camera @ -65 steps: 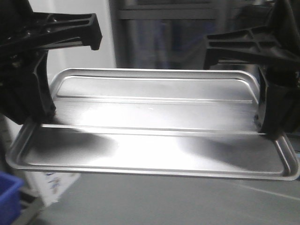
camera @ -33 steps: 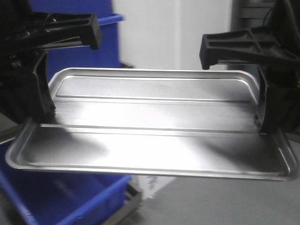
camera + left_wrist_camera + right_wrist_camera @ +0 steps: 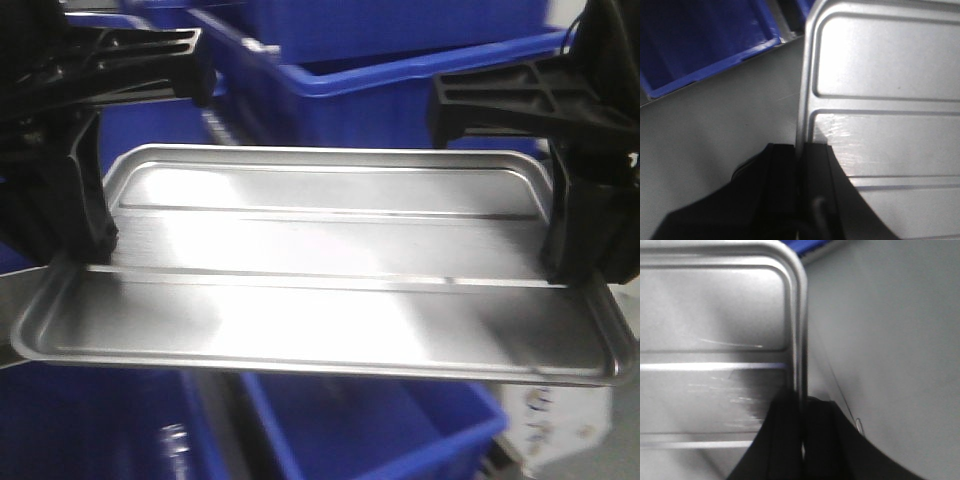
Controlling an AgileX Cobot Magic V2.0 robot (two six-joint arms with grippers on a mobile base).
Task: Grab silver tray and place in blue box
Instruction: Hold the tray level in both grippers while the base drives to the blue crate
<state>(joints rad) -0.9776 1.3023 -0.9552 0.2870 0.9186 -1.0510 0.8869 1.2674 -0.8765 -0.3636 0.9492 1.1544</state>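
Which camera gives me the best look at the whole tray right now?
The front view: the tray shows nearly whole, rim to rim, with both ends held. The left wrist view shows only its left end, and the right wrist view only its right end.

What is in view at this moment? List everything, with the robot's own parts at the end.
silver tray: one, silver, held up by its two short ends, with blue boxes behind and below it.
blue boxes: at least three, blue, behind and beneath the tray; the exact count is unclear.
white carton: one, white with faint print, lower right in the front view, beside a blue box.
floor: grey, beneath everything.
left gripper: one, black, shut on the tray's left rim.
right gripper: one, black, shut on the tray's right rim.
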